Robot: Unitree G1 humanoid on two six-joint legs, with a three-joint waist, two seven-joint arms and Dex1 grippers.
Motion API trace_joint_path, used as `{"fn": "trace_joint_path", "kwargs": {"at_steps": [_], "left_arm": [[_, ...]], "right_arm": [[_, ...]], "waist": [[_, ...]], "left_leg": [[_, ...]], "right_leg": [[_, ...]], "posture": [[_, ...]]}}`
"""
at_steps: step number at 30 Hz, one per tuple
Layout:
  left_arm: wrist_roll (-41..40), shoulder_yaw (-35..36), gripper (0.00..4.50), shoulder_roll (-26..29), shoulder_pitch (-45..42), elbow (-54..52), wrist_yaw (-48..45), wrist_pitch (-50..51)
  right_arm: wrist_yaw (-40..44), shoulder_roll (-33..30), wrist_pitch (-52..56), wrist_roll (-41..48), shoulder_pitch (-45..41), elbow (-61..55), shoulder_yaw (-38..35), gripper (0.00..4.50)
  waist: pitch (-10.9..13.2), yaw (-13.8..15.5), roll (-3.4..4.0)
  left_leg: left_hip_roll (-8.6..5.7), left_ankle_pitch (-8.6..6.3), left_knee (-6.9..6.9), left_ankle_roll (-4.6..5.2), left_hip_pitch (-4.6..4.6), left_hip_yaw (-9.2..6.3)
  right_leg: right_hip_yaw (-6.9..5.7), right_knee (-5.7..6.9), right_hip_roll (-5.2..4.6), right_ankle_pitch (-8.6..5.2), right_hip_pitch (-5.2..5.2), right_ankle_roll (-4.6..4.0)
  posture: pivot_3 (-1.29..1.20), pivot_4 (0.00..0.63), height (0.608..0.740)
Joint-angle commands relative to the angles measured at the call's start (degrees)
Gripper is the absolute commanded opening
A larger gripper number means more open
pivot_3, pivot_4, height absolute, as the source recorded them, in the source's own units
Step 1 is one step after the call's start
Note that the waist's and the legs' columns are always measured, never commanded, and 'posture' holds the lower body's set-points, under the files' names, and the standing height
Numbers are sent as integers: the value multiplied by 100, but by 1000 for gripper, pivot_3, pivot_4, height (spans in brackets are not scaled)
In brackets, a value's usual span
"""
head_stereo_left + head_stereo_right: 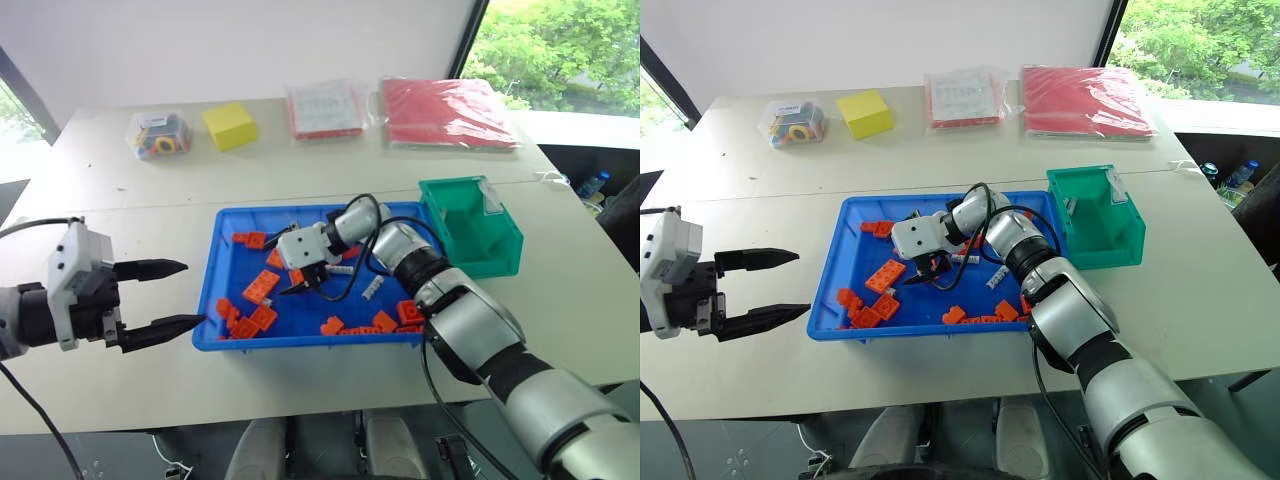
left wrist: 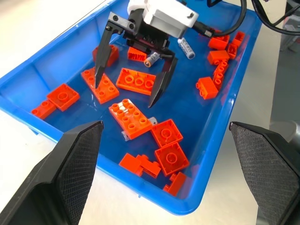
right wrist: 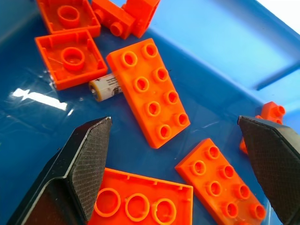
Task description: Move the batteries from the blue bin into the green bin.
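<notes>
Hanging wide open and empty inside the blue bin [image 1: 225,335], the right gripper [image 2: 129,86] is poised over orange bricks [image 3: 149,98]. A battery [image 3: 105,87] is seen half tucked under one brick just beyond the fingertips, its long axis roughly crosswise to them. The left gripper [image 1: 165,295], also open and empty, is held outside the bin's rim, farther off.

1. A white table [image 1: 120,200] carries everything.
2. The blue bin [image 1: 225,240] sits near its front edge, the green bin [image 1: 470,225] just beside it.
3. Along the far edge lie a clear box of small parts [image 1: 158,134], a yellow block [image 1: 230,125], a white packet [image 1: 325,108] and a red packet [image 1: 447,112].
</notes>
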Motion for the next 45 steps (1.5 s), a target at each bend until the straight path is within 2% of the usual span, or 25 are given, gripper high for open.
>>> {"fn": "trace_joint_path", "kwargs": {"at_steps": [1,9,12,17,27,29,34,35,36,37,40,43,45], "left_arm": [[132,3,4500,134,-151,205,-34,-172],[203,-238,4500,191,-482,431,-37,-257],[217,-321,4500,194,-602,466,-20,-248],[197,-422,4500,202,-819,548,2,-209],[280,-665,4500,142,-1014,611,47,-279],[264,-688,4500,142,-1051,610,61,-270],[243,-630,4500,172,-1012,624,5,-237],[239,-620,4500,183,-1005,628,-8,-228],[232,-614,4500,195,-1008,634,-18,-216],[226,-615,4500,206,-1019,642,-26,-204],[229,-627,4500,231,-1012,645,-77,-191],[269,-688,4500,264,-1049,701,-129,-215],[294,-719,4500,290,-1098,758,-159,-245]], "right_arm": [[-302,130,-95,-18,28,-37,-167,4410],[-291,186,69,79,291,-329,-222,4410],[-340,222,172,115,401,-469,-283,3581],[-362,235,474,192,503,-766,-393,1016],[-324,65,1790,564,543,-1664,-815,1016],[-297,-29,2617,667,625,-2234,-884,1016],[-292,-252,5789,1057,1334,-4834,-821,1016],[-316,-315,6182,1090,1497,-5274,-752,1516],[-332,-360,6570,1165,1651,-5698,-683,1816],[-396,-385,6945,1204,1754,-6008,-633,2381],[-770,-341,7928,1246,1829,-6376,-592,3772],[-894,-241,8760,1586,1788,-6452,-645,3772],[-1048,-221,8608,1572,1752,-6309,-569,3772]], "waist": [[0,1,0],[0,3,0],[0,3,0],[0,2,0],[0,5,0],[0,8,0],[0,29,-1],[-1,34,-1],[0,30,-1],[0,29,-1],[0,16,-1],[-1,21,-2],[-1,21,-2]], "left_leg": [[0,0,-1,0,0,0],[0,0,0,-1,1,3],[1,0,-1,-1,1,4],[1,1,0,-1,1,4],[1,0,0,0,1,4],[1,0,0,-1,1,4],[2,0,-2,0,0,4],[1,0,-3,0,0,4],[1,0,-4,1,0,4],[1,0,-3,1,0,4],[1,0,-1,1,0,4],[2,0,0,1,0,4],[2,0,0,1,0,4]], "right_leg": [[0,1,0,0,-1,0],[3,2,0,0,0,0],[4,3,0,0,-1,0],[5,5,0,0,-2,0],[6,6,0,0,-2,0],[6,6,0,0,-3,0],[13,7,-3,0,-4,0],[13,7,-3,0,-5,0],[13,6,-4,0,-5,-1],[13,6,-4,0,-5,-1],[13,6,-5,0,-5,-1],[13,6,-5,1,-6,-3],[13,6,-5,1,-6,-3]], "posture": [[0,150,736],[0,150,736],[0,150,736],[0,150,736],[0,150,736],[0,150,736],[0,150,736],[0,150,736],[0,150,736],[0,150,736],[0,150,736],[0,150,736],[0,150,736]]}}
